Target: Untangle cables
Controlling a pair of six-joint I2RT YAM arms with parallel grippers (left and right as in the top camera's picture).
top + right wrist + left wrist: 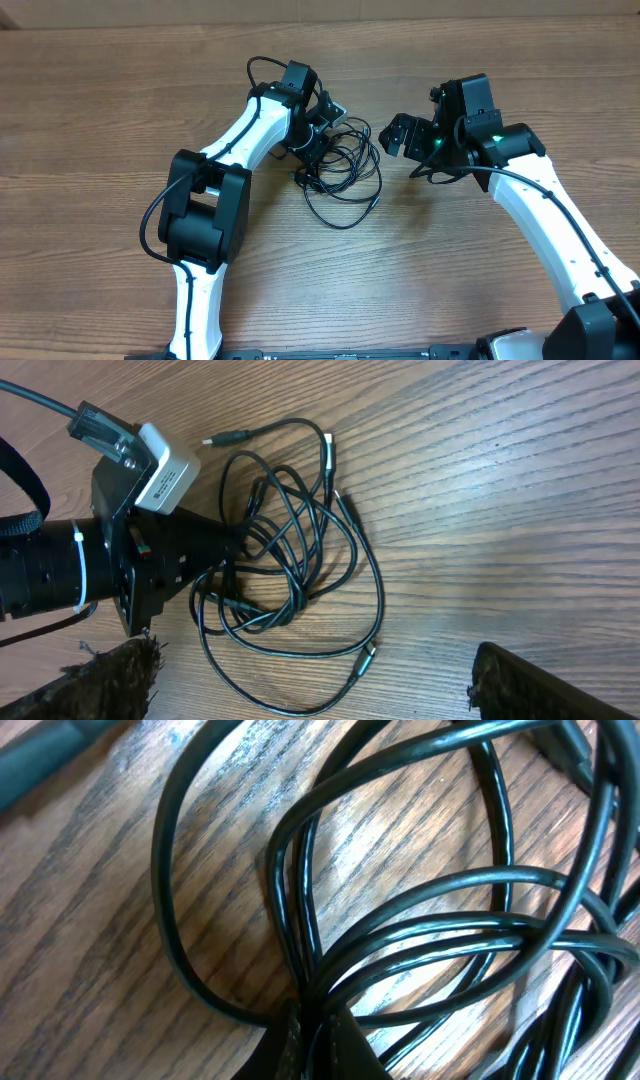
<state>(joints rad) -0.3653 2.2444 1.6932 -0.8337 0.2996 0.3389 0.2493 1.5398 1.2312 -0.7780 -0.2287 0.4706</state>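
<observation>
Several thin black cables (342,162) lie in one loose tangle at the middle of the wooden table (100,100), just right of the left gripper (316,158) in the overhead frame. That claw is closed narrow on the cables. In its own wrist view the strands (420,935) gather into one bunch at the bottom centre, where dark fingertips (300,1045) seem to pinch them, though the tips blur into the cords there. In the right wrist view the left claw reaches into the loops from the left edge, and silver-tipped plugs (216,440) lie loose at the top and lower middle. The right gripper (310,670) stands wide and holds nothing. Its pads (115,680) sit at the bottom corners, near the tangle's right side but apart from it.
</observation>
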